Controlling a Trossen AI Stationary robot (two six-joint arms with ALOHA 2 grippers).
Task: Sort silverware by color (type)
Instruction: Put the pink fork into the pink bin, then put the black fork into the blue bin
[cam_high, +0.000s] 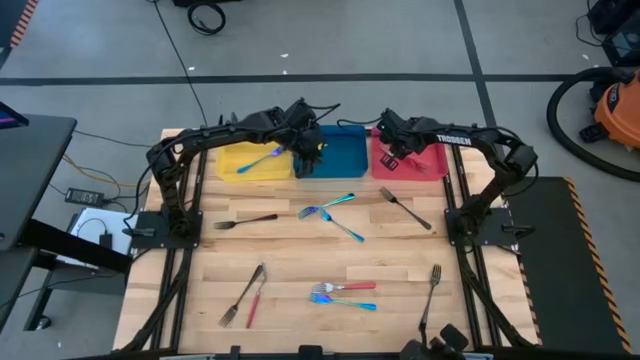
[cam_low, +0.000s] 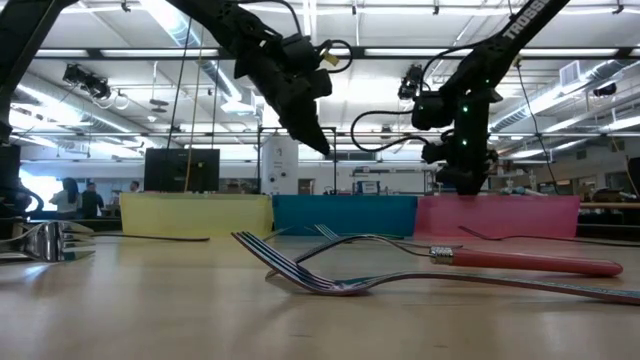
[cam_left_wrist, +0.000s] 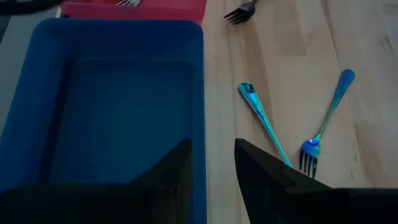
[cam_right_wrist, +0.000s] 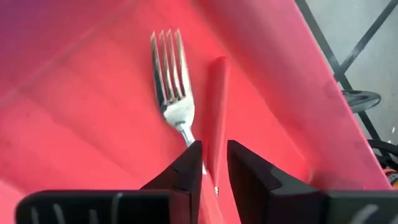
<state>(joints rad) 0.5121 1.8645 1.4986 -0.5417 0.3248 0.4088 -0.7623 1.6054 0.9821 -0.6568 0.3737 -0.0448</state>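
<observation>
My left gripper (cam_high: 308, 152) (cam_left_wrist: 212, 171) hangs open and empty over the near rim of the blue tray (cam_left_wrist: 118, 106), which holds nothing. My right gripper (cam_high: 392, 155) (cam_right_wrist: 214, 165) is low inside the red tray (cam_right_wrist: 81, 124), its fingers a little apart. A silver-headed fork (cam_right_wrist: 171, 81) and a slim red piece (cam_right_wrist: 217, 106) lie on that tray's floor; the red piece runs into the gap between the fingers. A blue-handled utensil (cam_high: 263, 158) lies in the yellow tray (cam_high: 235, 165). A teal fork (cam_left_wrist: 326, 118) and another teal fork (cam_left_wrist: 261, 118) lie crossed at mid-table.
Loose on the wood are a dark fork (cam_high: 245, 221), another dark fork (cam_high: 405, 208), a dark fork beside a red knife (cam_high: 247, 295), a red-handled fork over a blue one (cam_high: 345, 293) and a dark fork (cam_high: 432, 290). The three trays line the far edge.
</observation>
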